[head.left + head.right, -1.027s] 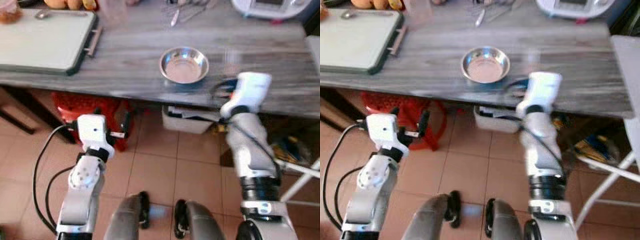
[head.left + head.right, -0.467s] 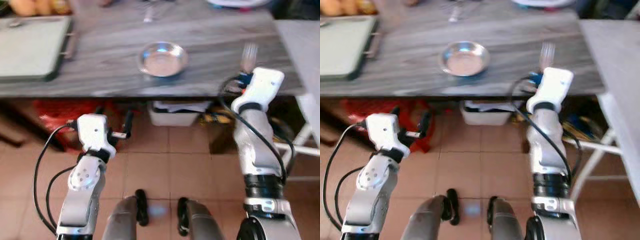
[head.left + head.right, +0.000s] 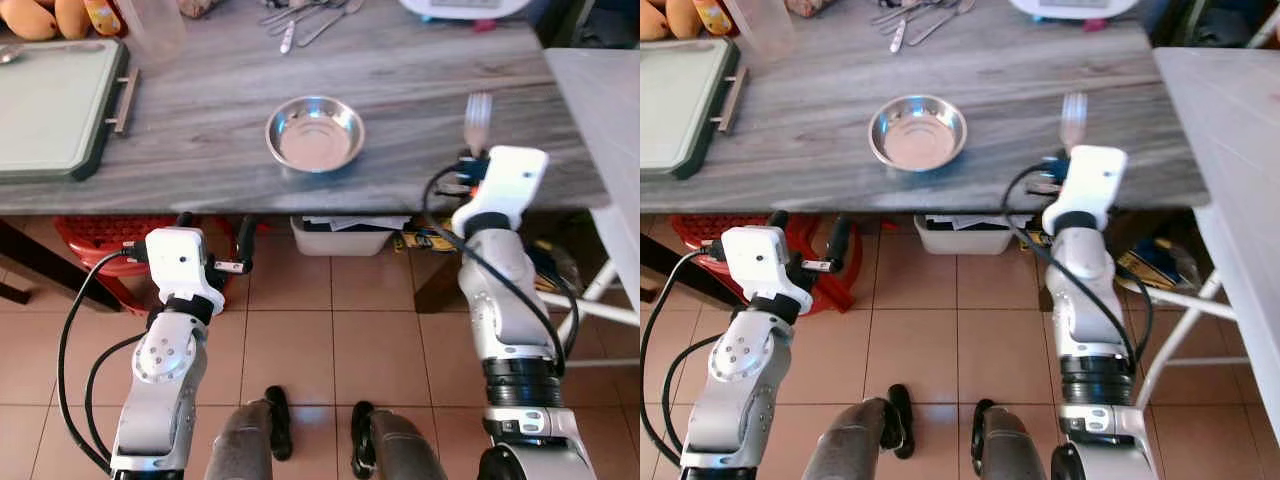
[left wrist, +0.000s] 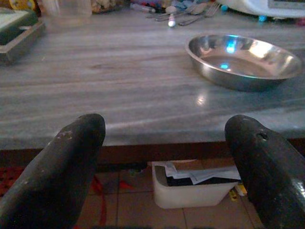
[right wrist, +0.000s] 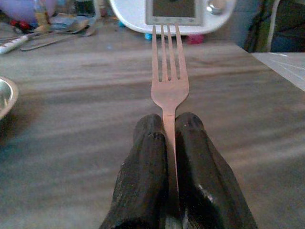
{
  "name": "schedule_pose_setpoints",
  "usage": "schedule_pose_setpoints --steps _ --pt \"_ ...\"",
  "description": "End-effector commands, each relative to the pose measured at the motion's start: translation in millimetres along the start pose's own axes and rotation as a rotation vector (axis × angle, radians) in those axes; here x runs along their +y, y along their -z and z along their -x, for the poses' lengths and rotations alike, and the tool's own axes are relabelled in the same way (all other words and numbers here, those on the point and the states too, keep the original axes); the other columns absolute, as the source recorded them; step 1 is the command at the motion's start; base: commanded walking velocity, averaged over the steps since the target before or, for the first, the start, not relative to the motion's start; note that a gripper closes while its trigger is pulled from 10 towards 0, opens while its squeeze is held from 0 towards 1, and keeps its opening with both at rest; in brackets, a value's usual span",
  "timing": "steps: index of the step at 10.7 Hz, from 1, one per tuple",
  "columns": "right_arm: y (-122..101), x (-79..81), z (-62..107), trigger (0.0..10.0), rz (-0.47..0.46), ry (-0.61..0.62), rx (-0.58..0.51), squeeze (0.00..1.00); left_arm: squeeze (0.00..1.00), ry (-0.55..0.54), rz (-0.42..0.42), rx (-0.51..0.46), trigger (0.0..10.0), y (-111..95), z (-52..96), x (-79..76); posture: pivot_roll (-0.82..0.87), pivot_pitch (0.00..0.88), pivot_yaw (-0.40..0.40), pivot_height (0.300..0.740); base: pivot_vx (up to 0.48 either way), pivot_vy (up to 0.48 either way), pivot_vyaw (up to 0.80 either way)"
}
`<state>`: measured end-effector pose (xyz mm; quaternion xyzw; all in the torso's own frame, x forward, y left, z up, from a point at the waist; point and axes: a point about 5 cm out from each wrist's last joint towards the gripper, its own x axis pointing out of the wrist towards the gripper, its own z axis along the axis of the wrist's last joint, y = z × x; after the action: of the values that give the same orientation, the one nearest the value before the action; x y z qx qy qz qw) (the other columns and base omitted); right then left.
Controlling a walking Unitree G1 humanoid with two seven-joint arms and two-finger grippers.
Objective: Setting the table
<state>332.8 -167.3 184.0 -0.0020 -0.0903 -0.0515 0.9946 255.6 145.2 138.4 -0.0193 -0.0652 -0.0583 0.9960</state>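
Steel bowl (image 4: 244, 61) on grey table (image 4: 109, 90) (fingers (image 4: 62, 167) spread)

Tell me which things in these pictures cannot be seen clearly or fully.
- White appliance: cut off by the top edge in the right wrist view.
- Fork handle: hidden between the right gripper's fingers.
- Utensil pile: too small to sort in the left eye view.

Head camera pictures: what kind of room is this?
Probably a home kitchen or dining area: a grey wooden table with a steel bowl, loose cutlery, a tray, over a tiled floor.
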Motion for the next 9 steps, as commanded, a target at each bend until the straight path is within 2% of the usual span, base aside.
schedule_pose_setpoints --steps 1,3,6,8,9 --pt "-7 -0.2 2.5 10.0 0.008 -0.008 -0.044 0.0 0.0 -0.014 -0.007 0.005 10.0 1 2.6 1.9 0.01 0.214 0.013 0.74 0.311 0.247 0.0" --pt "-7 -1.1 4.4 10.0 0.001 -0.014 -0.046 0.0 0.0 -0.029 -0.016 0.005 10.0 0 2.5 3.6 0.01 0.216 0.013 0.74 0.249 0.12 0.0" --pt "-6 0.0 5.5 10.0 -0.014 -0.037 -0.044 0.0 0.0 -0.074 -0.044 0.006 10.0 -2 4.4 13.1 0.02 0.222 0.012 0.74 0.0 0.0 0.0" --pt "-6 -1.3 -1.9 10.0 -0.039 -0.053 -0.027 0.0 0.0 -0.087 -0.053 0.006 10.0 -3 5.0 16.1 0.03 0.235 0.019 0.74 0.0 0.0 0.0" --pt "-5 -0.7 -9.9 10.0 -0.084 -0.088 0.004 0.0 0.0 -0.084 -0.059 0.01 10.0 -4 6.3 16.4 0.04 0.248 0.024 0.74 0.0 0.0 0.0"
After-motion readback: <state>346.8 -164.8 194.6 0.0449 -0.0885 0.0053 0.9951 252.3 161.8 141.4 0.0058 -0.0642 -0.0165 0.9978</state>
